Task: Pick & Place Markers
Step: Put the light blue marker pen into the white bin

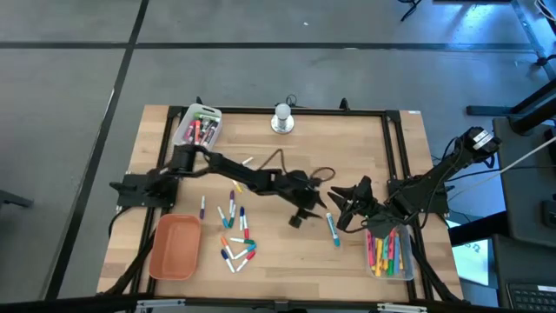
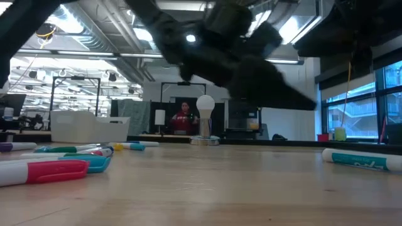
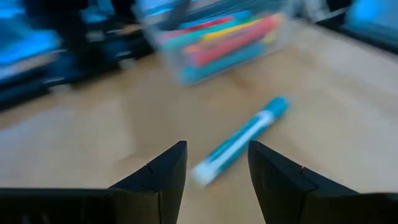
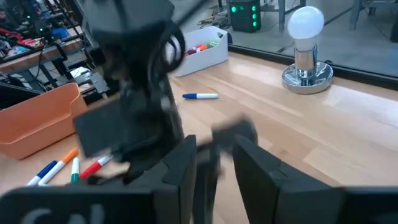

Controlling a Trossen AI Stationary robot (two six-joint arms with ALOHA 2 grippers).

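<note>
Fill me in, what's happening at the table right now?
The left pincer hangs open near the table's middle, with a teal marker lying on the wood just beyond its fingers, nothing held. The right pincer waits by the clear tray of markers. More loose markers lie beside the orange tray.

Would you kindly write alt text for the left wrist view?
The left end effector, fingers apart and empty, hovers over a teal-capped white marker lying on the wooden table. Beyond it, a clear tray holds more markers.
</note>
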